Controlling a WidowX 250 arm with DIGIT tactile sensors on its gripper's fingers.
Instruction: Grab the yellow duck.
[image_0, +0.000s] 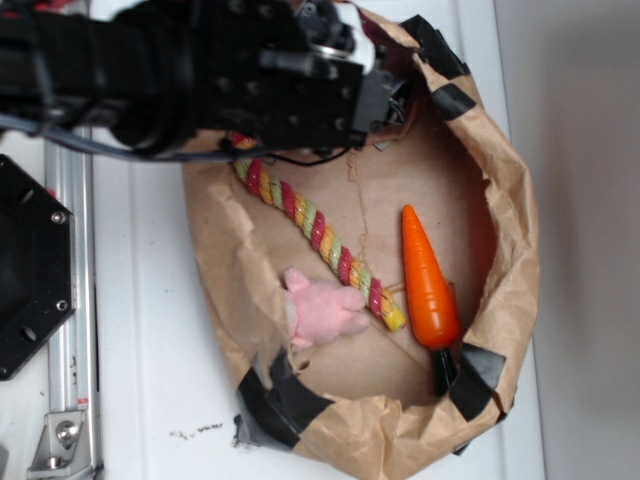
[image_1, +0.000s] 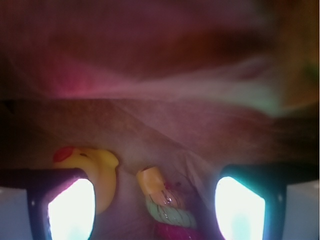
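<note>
Seemingly mid-approach, the wide-open, empty black gripper (image_1: 155, 200) hovers with the small glossy yellow rubber duck (image_1: 97, 172) at nine o'clock against its left finger, not yet grasped.

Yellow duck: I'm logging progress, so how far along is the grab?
Done: the gripper is down inside the paper bag, fingers open. In hand: the yellow duck sits beside the left finger in the wrist view, next to the rope end, not gripped. Left: centre on the duck, close, lift.

yellow duck (image_1: 97, 172) half behind gripper (image_1: 155, 205) finger, blurred
</note>
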